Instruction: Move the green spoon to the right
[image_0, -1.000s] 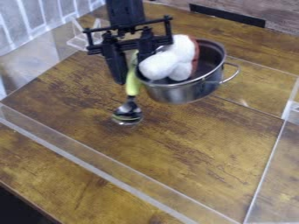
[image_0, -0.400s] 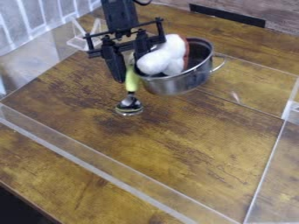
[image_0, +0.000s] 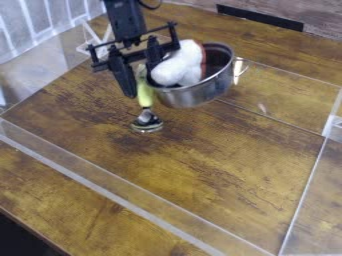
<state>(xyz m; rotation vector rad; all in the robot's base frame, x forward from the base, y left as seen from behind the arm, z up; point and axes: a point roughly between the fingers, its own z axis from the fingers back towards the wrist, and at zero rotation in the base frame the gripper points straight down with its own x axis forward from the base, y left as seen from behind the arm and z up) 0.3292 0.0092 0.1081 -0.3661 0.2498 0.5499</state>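
Observation:
The green spoon (image_0: 143, 104) stands nearly upright, its yellow-green handle between my fingers and its shiny silver head (image_0: 146, 124) resting on the wooden table. My gripper (image_0: 139, 86) comes down from above and is shut on the handle's upper end. Just right of the gripper sits the round steel bowl (image_0: 201, 88) with a white lumpy object (image_0: 175, 64) in it.
A clear plastic barrier (image_0: 160, 215) runs along the front and right side of the wooden work area. White slats (image_0: 34, 25) stand at the back left. Bare wood lies in front of and to the right of the spoon.
The gripper with the spoon has shifted a little to the left in the picture and rolled slightly. The spoon's head stays on the table at nearly the same spot.

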